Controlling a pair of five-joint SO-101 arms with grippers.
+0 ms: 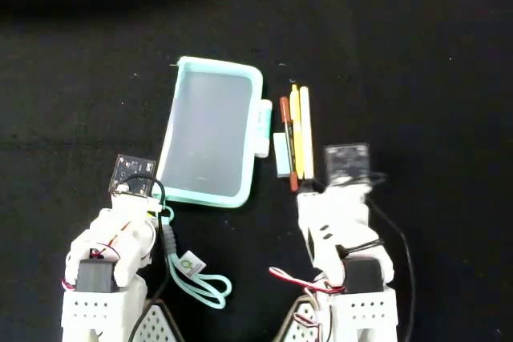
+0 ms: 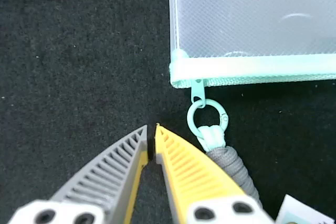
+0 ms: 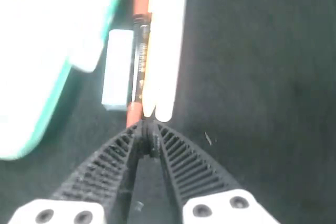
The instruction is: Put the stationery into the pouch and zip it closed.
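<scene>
A translucent pouch (image 1: 208,134) with mint trim lies flat in the middle of the table. Its zip pull ring (image 2: 207,116) hangs off the near corner of the pouch (image 2: 252,24). To its right lie an orange-brown pen (image 1: 286,138), two yellow pens (image 1: 301,130) and a pale eraser (image 1: 281,154). My left gripper (image 2: 151,128) is shut and empty, just beside the ring. My right gripper (image 3: 147,127) is shut, its tips at the near ends of the orange-brown pen (image 3: 139,51) and yellow pens (image 3: 165,40), with the eraser (image 3: 118,69) alongside.
A mint lanyard cord (image 1: 196,274) with a small tag trails from the zip ring toward the front edge, between the left arm (image 1: 112,246) and the right arm (image 1: 341,230). Black cloth covers the table (image 1: 417,78), with open room at both sides.
</scene>
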